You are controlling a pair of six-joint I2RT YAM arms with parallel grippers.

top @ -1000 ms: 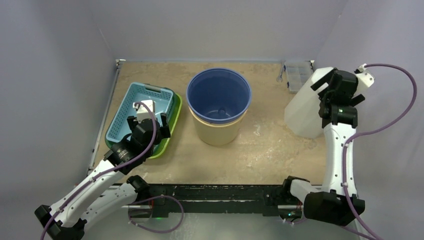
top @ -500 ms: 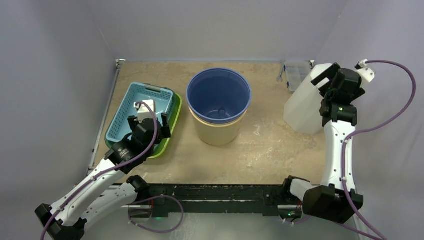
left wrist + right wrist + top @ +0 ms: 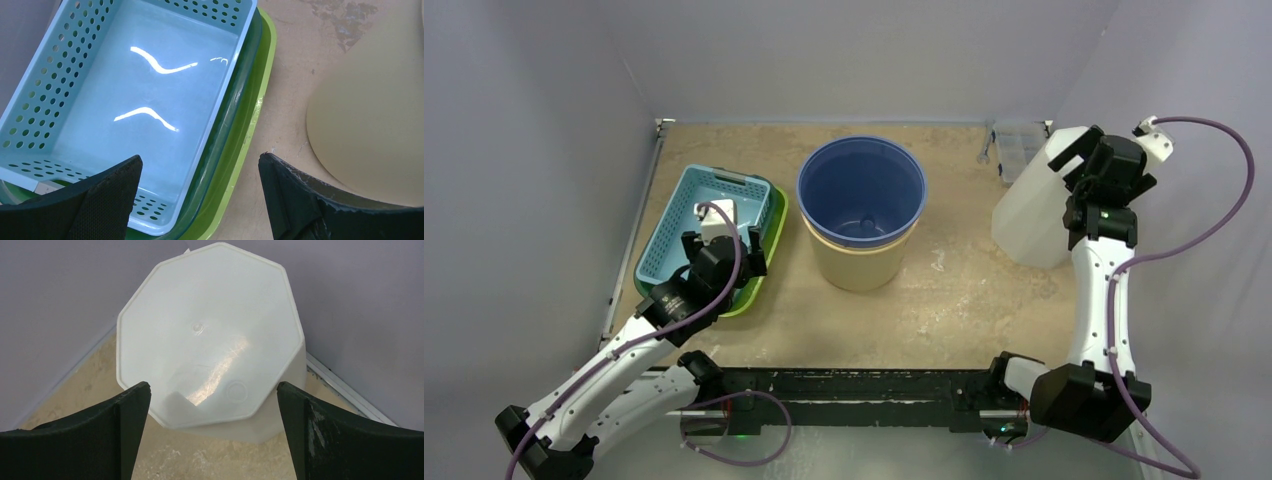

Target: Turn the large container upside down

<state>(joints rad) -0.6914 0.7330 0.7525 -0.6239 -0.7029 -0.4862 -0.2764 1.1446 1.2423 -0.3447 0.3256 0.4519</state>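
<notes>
1. While the right gripper hangs open over the white container by the right wall, its base apparently up, lift straight away without nudging it.
2. The left gripper waits open above the basket.

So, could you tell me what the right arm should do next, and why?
Probably lift the right gripper clear: its jaws stand open over the white container, whose closed base faces up, so it looks already turned.
</notes>
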